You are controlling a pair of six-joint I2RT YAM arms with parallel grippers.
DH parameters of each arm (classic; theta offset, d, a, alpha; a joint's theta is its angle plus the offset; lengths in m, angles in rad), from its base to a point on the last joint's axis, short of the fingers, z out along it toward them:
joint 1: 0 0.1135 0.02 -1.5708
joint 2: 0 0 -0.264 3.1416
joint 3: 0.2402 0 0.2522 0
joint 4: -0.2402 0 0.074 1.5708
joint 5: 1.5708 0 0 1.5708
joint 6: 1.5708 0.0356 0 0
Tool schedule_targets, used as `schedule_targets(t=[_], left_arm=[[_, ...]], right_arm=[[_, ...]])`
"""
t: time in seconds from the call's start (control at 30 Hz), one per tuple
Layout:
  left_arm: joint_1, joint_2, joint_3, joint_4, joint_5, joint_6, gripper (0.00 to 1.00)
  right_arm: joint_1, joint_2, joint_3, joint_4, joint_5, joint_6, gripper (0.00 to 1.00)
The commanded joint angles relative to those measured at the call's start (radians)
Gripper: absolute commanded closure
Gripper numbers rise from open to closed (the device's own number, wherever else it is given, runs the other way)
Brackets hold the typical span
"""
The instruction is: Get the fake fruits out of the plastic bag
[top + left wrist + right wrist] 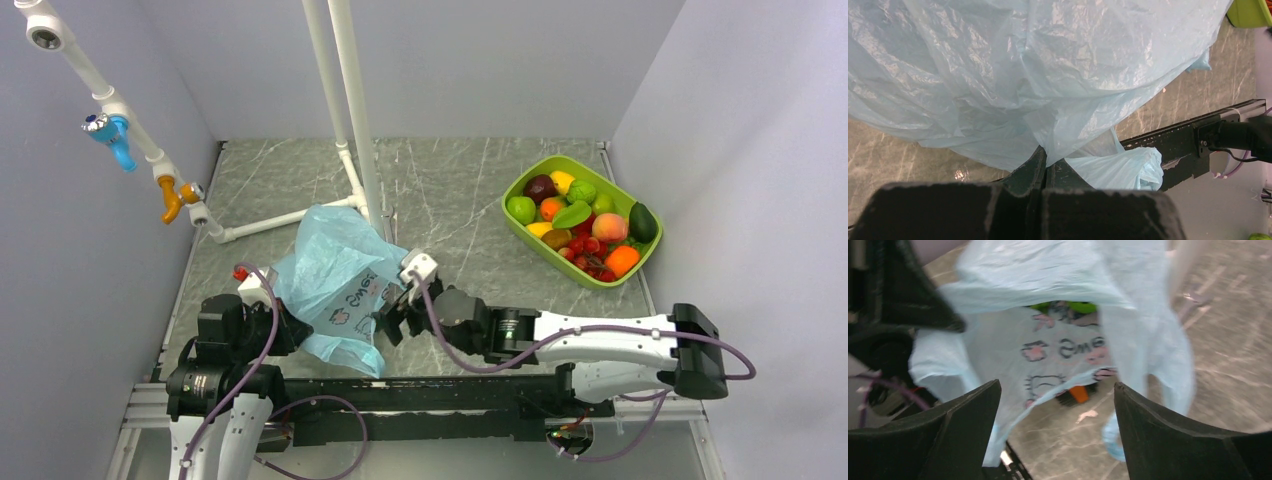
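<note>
The plastic bag [335,270] lies crumpled on the table [450,190], between your two end effectors. Your left end effector [1044,159] is clenched on a fold of the bag's thin blue film, which billows up and away ahead of it. Your right end effector [1057,387] is released, jaws spread wide, with the printed side of the bag just ahead of them; you cannot tell whether they touch it. A blurred green shape [1063,306] shows above the print. A small black-and-orange tool [1075,395] lies on the table at the bag's lower edge. The fake fruits [580,215] in plain sight sit in the green tray [597,282], well apart from both end effectors, off to the right one's far side.
</note>
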State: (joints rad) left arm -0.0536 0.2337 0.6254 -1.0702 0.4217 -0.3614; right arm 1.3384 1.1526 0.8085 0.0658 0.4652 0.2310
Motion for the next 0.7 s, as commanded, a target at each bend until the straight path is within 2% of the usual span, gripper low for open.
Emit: schedule_targets(t=[0.0, 0.13, 0.2, 0.3, 0.43, 0.67], left_arm=[[0.005, 0.011, 0.004, 0.019, 0.01, 0.004, 1.0], [0.006, 0.01, 0.003, 0.023, 0.012, 0.003, 1.0], [0.008, 0.012, 0.003, 0.021, 0.01, 0.002, 1.0], [0.008, 0.006, 0.004, 0.022, 0.009, 0.001, 1.0], [0.009, 0.007, 0.002, 0.023, 0.012, 0.003, 1.0], [0.011, 0.01, 0.0, 0.028, 0.02, 0.006, 1.0]], right_arm=[[0.034, 0.102, 0.069, 0.129, -0.14, -0.049, 0.23], [0.034, 0.257, 0.098, 0.228, -0.125, -0.036, 0.61], [0.034, 0.324, 0.105, 0.307, -0.062, -0.043, 0.68], [0.03, 0.423, 0.112, 0.427, 0.029, -0.076, 0.74], [0.019, 0.568, 0.163, 0.538, 0.083, -0.12, 0.75], [-0.006, 0.727, 0.224, 0.694, 0.108, -0.146, 0.63]])
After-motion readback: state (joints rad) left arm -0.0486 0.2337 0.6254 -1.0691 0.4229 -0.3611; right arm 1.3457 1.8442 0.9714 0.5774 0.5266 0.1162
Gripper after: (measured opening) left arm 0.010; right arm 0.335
